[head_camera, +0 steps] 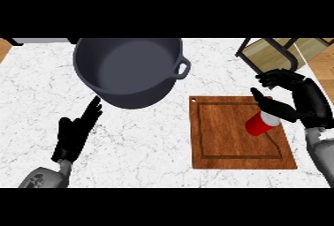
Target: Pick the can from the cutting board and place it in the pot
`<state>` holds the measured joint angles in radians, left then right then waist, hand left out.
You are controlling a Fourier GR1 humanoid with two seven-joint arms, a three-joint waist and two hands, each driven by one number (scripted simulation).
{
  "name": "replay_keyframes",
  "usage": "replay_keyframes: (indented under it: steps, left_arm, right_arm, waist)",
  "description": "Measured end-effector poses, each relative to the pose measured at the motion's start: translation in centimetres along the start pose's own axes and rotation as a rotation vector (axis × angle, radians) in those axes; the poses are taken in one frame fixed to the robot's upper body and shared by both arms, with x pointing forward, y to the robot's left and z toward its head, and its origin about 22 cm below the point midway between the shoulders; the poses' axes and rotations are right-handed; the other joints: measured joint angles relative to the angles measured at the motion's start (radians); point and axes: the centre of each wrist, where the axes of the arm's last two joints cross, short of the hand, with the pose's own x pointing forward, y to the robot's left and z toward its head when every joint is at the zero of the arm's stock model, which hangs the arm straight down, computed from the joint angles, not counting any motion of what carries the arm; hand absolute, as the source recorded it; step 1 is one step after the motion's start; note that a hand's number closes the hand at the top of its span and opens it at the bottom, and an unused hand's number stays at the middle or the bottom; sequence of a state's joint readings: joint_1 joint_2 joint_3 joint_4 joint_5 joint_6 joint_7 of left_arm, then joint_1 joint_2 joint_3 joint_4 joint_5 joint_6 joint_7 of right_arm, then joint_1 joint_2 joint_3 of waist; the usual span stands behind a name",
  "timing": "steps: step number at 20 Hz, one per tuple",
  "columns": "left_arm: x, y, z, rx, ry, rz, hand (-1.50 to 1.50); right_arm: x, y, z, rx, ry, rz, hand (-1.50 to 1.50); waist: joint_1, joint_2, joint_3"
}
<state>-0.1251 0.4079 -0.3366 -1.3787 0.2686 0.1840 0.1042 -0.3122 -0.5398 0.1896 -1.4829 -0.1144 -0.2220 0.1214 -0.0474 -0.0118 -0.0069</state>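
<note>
**Now the can is at the edge of the board, by the right hand**

Right now the red can (262, 124) is on the brown cutting board (228, 141). It is upright, with its silver top up. It is near the right edge of the board, in the upper part.

The right hand is just beside the can, over that same edge of the board. Its thumb lies across the top of the can and seems to touch it. Its fingers are spread wide above the board and are not curled round the can. So the hand is open and has not got hold of the can.

The big grey pot (130, 70) is up and to the left of the board, near its top corner. It has a handle on the side facing the board.

The left hand (75, 132) is well to the left of the board, below the pot. Its fingers are straight and it holds nothing.

All of these are on a white counter (150, 150).
</note>
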Motion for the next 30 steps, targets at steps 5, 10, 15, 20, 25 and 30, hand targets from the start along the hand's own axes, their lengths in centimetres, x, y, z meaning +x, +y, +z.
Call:
replay_keyframes:
  steps: [5, 10, 15, 20, 25, 30]
  left_arm:
    - [-0.8, 0.2, 0.3, -0.051, 0.020, 0.042, 0.00]
    - [-1.4, -0.4, 0.8, -0.090, 0.019, 0.051, 0.00]
    - [-1.2, -0.4, 0.5, -0.109, 0.012, 0.057, 0.00]
    - [-1.0, -0.8, 0.2, -0.127, 0.007, 0.048, 0.00]
    - [-1.1, -1.0, -0.3, -0.131, -0.001, 0.044, 0.00]
    - [-0.8, -1.1, 0.0, -0.132, 0.006, 0.041, 0.00]
  right_arm:
    - [0.8, 0.5, 2.8, -0.254, -0.233, 0.017, -1.50]
    - [4.0, -0.9, 6.1, -0.267, -0.238, 0.076, -1.50]
    - [7.4, -2.8, 6.9, -0.190, -0.035, 0.131, -1.50]
    - [9.6, -3.3, 5.9, -0.138, 0.129, 0.098, -1.50]
    - [8.8, -3.2, 4.5, -0.034, 0.290, 0.090, -1.50]
    - [5.6, -2.1, 3.8, 0.126, 0.418, 0.155, -1.50]
  waist:
    - [-0.004, 0.000, 0.005]
    - [0.018, 0.004, 0.005]
    - [0.029, 0.006, 0.004]
    - [0.044, 0.010, 0.005]
    - [0.051, 0.012, 0.007]
    - [0.056, 0.013, 0.007]
